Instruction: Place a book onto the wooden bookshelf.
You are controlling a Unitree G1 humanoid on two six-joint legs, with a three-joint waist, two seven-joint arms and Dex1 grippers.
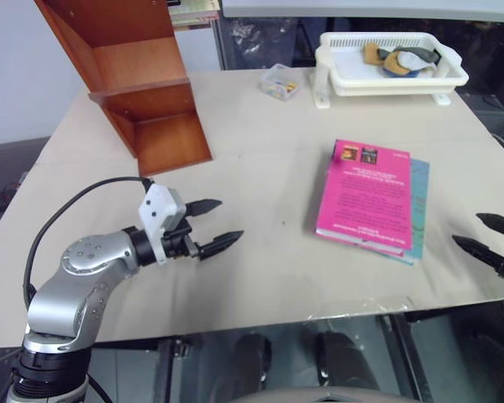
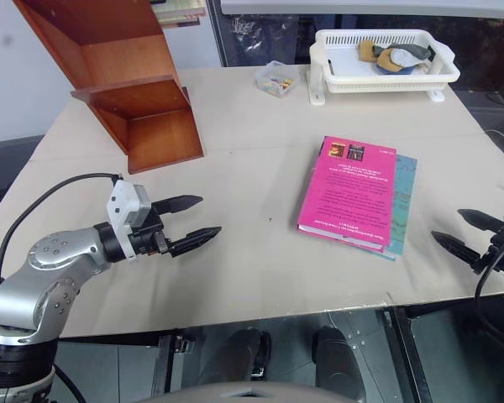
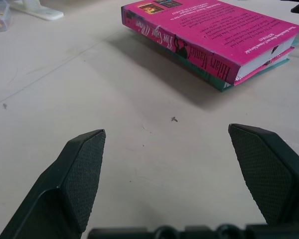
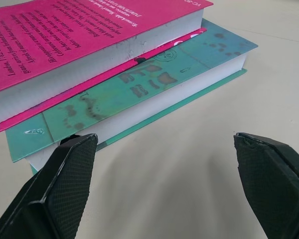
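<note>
A bright pink book point(image 1: 365, 195) lies back cover up on a teal-green book point(image 1: 417, 210), right of the table's middle. The reddish-brown wooden bookshelf point(image 1: 139, 80) stands at the far left of the table. My left gripper point(image 1: 218, 225) hovers open over the table's near left, pointing toward the books, well apart from them. In the left wrist view the pink book point(image 3: 209, 37) lies ahead of the open fingers point(image 3: 82, 172). My right gripper point(image 1: 487, 235) is open at the right table edge, close beside the stack. The teal book point(image 4: 139, 89) shows near in the right wrist view.
A white plastic basket tray point(image 1: 391, 60) with a few items stands at the far right. A small clear box point(image 1: 280, 81) sits beside it. The beige table point(image 1: 260, 159) ends just in front of both grippers.
</note>
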